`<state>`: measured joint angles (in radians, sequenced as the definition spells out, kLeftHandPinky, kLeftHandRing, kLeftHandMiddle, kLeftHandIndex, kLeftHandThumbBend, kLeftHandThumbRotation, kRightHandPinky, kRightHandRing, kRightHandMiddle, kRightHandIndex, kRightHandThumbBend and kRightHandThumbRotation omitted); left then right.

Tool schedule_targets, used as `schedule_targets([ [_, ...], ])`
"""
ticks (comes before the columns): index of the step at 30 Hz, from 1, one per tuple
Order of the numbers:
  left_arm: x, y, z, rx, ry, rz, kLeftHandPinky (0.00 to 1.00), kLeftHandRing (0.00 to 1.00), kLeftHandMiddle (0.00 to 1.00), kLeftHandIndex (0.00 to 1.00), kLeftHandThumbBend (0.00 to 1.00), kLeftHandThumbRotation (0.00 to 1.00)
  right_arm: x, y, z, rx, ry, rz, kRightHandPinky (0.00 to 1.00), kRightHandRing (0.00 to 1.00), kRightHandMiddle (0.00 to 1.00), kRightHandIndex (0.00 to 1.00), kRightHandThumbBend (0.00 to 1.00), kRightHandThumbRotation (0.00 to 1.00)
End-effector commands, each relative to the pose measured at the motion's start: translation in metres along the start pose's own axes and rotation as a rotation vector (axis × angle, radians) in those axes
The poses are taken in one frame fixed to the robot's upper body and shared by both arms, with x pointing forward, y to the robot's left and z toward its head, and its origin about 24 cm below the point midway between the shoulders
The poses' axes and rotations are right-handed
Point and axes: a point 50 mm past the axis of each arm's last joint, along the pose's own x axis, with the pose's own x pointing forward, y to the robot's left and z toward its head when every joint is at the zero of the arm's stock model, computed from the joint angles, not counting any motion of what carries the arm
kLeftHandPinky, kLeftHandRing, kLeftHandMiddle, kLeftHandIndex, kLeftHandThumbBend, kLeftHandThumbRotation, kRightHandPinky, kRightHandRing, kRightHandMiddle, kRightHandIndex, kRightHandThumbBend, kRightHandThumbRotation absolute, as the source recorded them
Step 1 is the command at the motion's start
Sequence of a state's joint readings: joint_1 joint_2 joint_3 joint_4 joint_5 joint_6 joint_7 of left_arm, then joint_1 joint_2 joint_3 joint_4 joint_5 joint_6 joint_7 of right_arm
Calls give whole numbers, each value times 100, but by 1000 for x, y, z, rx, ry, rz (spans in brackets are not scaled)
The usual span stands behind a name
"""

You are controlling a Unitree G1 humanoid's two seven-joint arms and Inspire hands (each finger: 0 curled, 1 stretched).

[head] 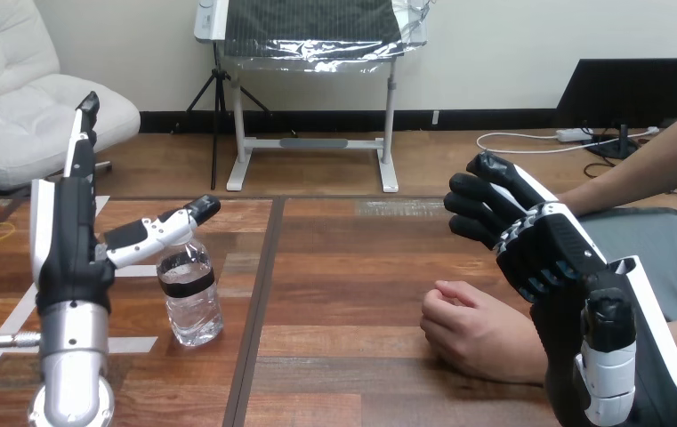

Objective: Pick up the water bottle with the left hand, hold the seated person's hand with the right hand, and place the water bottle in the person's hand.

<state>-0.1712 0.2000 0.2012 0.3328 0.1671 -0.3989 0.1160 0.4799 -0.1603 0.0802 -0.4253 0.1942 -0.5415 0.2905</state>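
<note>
Head view, left hand [68, 236] spread wide beside water bottle [190, 298], right hand [548, 245] relaxed above person's hand [475, 331].

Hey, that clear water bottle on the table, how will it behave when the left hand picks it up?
The water bottle looks like thin clear plastic, so it may dent under a firm squeeze. It stands upright, short and fairly wide, so it probably resists tipping. Its smooth wall could slip in the left hand.
</note>
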Motion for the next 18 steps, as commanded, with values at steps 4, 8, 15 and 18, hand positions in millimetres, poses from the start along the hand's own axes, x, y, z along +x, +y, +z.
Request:
schedule_targets([
  [4,26,-3,8,11,-27,-17,100,100,100,100,99,16,11,-3,6,1,-68,9,84,85,86,87,74,100],
  [8,29,-4,5,21,-6,-25,99,100,100,100,100,17,11,-3,6,5,-67,10,84,85,86,87,75,100],
  [15,33,-7,0,27,28,-45,98,100,100,100,100,19,11,-3,6,4,-70,13,84,86,86,87,75,100],
  [18,34,-8,-3,37,52,-54,98,100,100,100,100,20,11,-3,6,3,-70,14,84,86,86,88,75,100],
])
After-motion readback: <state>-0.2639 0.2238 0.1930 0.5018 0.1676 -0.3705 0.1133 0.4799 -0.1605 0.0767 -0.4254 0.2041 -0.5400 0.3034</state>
